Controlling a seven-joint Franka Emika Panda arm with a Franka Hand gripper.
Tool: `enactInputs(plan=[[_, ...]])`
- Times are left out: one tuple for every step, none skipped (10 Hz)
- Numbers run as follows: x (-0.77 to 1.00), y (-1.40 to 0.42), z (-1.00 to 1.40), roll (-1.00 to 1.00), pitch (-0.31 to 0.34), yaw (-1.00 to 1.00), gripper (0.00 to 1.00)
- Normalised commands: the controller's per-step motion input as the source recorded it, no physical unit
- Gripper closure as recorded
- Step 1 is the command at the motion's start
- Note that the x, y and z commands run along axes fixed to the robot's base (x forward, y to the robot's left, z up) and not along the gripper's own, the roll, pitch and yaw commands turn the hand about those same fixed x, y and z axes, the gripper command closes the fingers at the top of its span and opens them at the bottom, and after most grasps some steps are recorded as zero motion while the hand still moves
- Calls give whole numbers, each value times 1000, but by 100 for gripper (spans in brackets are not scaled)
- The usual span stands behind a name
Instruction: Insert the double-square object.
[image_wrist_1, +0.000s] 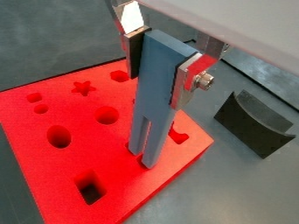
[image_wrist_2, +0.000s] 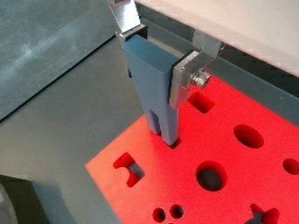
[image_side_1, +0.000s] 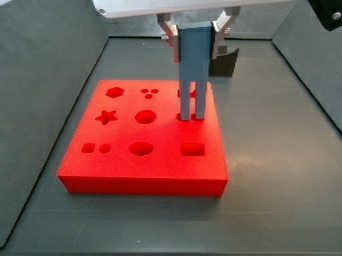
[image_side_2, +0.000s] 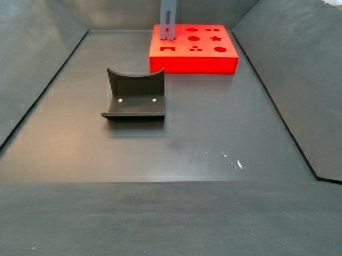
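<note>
Counted 1 blue double-bar piece (image_side_1: 195, 70), 1 red board (image_side_1: 144, 160), 1 dark grey notched block (image_side_2: 134, 96), the board and block on the dark counter (image_side_2: 174, 190). My gripper (image_wrist_1: 163, 54) sat above the board w/ jaws closed on the upper part of the blue piece; silver fingers (image_wrist_2: 188, 72) pressed flat against its sides in both wrist views. Piece hung upright, 2 prongs down, tips right at the board's top near its right edge in a side view (image_side_1: 195, 112). Couldn't tell if the prongs were in a hole or just touching the surface.

Board had approx 10 shaped holes: star (image_side_1: 107, 117), hexagon (image_side_1: 116, 92), square (image_side_1: 193, 150), ovals, round ones, small dot groups. All holes I could see looked empty.

Notched block stood well apart from the board, nothing in its notch.
</note>
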Motion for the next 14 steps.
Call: enactInputs(plan=[[-89, 0, 0, 11, 0, -51, 100], [0, -40, 0, 0, 0, -29, 100], [69, -80, -51, 19, 0, -211, 100], [34, -11, -74, 50, 0, -257, 100], [0, 0, 0, 43, 1, -211, 100], [0, 0, -37, 0, 0, 0, 100], [31, 0, -429, -13, 74, 0, 100], [120, 0, -643, 3, 211, 0, 100], [131, 0, -611, 10, 214, 0, 100], [97, 0, -483, 0, 156, 0, 100], [43, 0, -371, 0, 96, 0, 100], [40, 0, -369, 0, 87, 0, 100], [51, 0, -369, 0, 91, 0, 100], [37, 0, -360, 0, 87, 0, 100]])
